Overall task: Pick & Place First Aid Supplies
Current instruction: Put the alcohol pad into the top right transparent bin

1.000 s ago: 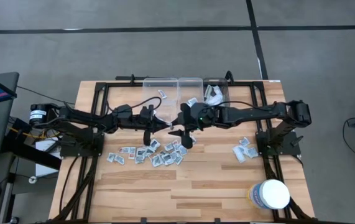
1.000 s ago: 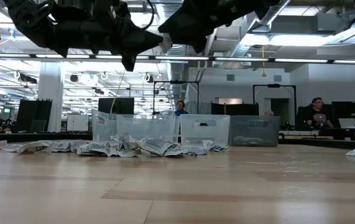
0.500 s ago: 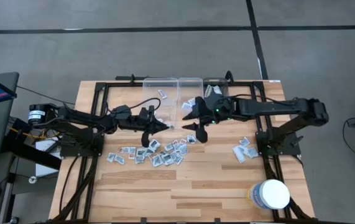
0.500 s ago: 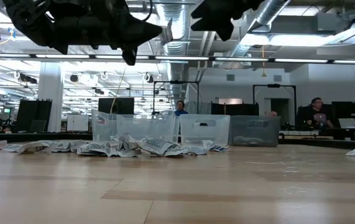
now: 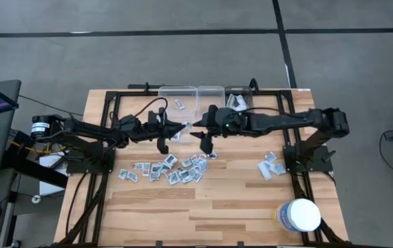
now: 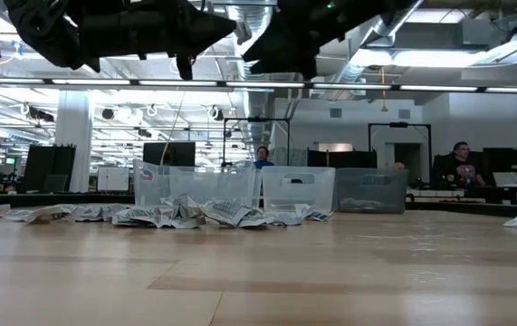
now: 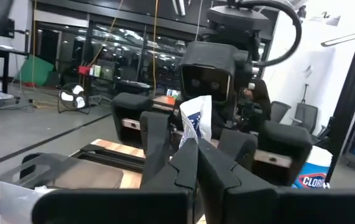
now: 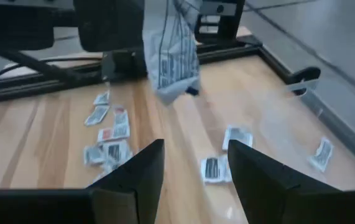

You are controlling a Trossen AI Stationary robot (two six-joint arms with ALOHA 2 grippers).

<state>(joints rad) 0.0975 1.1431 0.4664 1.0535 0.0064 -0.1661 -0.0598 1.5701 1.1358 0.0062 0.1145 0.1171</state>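
Many small first aid packets (image 5: 172, 169) lie flat on the wooden table, with a smaller group (image 5: 270, 165) at the right. My left gripper (image 5: 184, 127) hovers above the table's middle, shut on one white packet with blue print (image 7: 196, 120). My right gripper (image 5: 199, 134) faces it from the right at the same height, open and holding nothing. In the right wrist view the held packet (image 8: 168, 53) hangs just ahead of the open fingers (image 8: 127, 180). My left gripper pinches one end of the packet (image 7: 193, 142) between its two fingertips. The fingers come from the table's left, slanting upward. The rest of the packet sticks out past the tips toward my right gripper, lifted clear of the table.
Clear plastic bins (image 5: 190, 100) stand in a row at the far edge, with a few packets inside. A white round tub (image 5: 299, 215) stands at the near right corner. Black arm frames (image 5: 306, 155) sit at both sides. Bare wood lies along the near edge.
My left gripper has tipped its fingers upward and a little toward the far edge, keeping the packet. My right gripper drew back toward the table's right, then returned to just in front of the held packet, staying open.
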